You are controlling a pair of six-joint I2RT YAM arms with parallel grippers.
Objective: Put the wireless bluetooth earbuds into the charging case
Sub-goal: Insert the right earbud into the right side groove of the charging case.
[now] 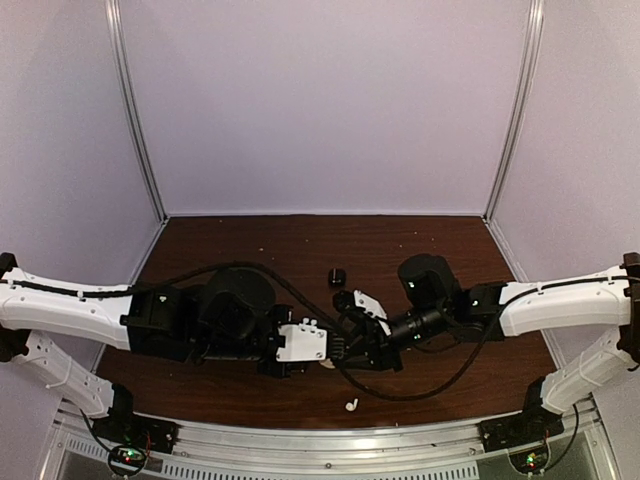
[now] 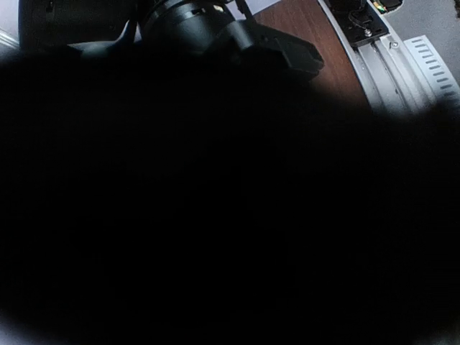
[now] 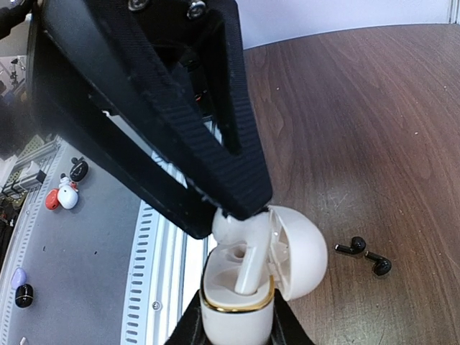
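In the right wrist view my left gripper (image 3: 241, 210) is shut on a glossy white earbud (image 3: 248, 251). Its stem stands in a socket of the white charging case (image 3: 237, 313), which has a gold rim and an open lid (image 3: 302, 251). Black fingers (image 3: 190, 327) of my right gripper clasp the case from both sides. Two black earbuds (image 3: 365, 256) lie on the wood to the right. From above, both grippers, left (image 1: 335, 355) and right (image 1: 355, 328), meet at the table's middle. A second white earbud (image 1: 351, 405) lies near the front edge. The left wrist view is almost all dark.
A small black block (image 1: 336, 276) sits on the brown table (image 1: 250, 250) behind the grippers. An aluminium rail (image 1: 330, 440) runs along the near edge. White booth walls close in the back and sides. Black cables loop between the arms.
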